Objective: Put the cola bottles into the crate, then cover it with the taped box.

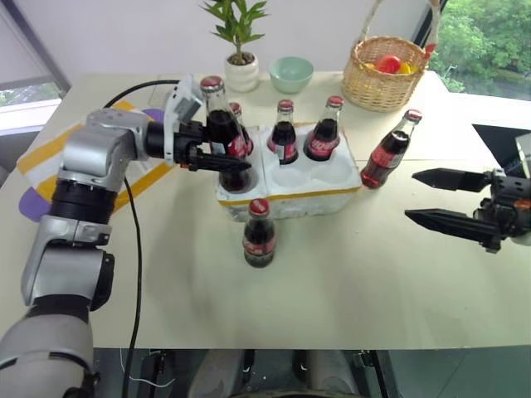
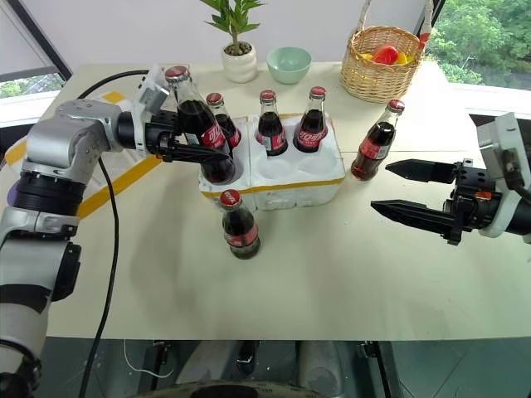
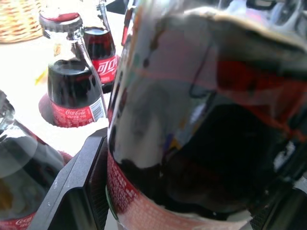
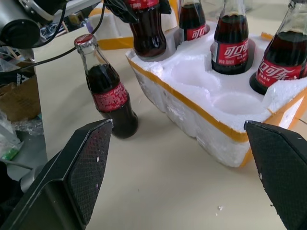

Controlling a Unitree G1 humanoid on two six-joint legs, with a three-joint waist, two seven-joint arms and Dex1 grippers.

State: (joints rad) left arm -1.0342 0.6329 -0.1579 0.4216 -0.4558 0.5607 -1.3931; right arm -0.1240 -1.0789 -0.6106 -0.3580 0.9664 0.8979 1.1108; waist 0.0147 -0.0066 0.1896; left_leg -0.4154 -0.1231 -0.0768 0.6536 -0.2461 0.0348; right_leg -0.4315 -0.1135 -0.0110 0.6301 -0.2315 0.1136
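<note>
On the cream surface [image 1: 348, 282] by the window, the left end effector [image 1: 217, 157] grips 1 cola bottle [image 1: 217, 124] over the crate [image 1: 290, 195], while the right end effector [image 1: 431, 197] gapes empty.

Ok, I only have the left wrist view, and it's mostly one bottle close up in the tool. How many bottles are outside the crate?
Observer: Besides the held bottle, two. One bottle stands on the table in front of the crate, and another bottle stands to its right.
Operator: Which wells are free?
Observer: The front middle well and the front right one. The back row bottles fill all three wells behind.
Operator: And the right tool?
Observer: The right tool is open and empty, over the table to the right of the crate.
</note>
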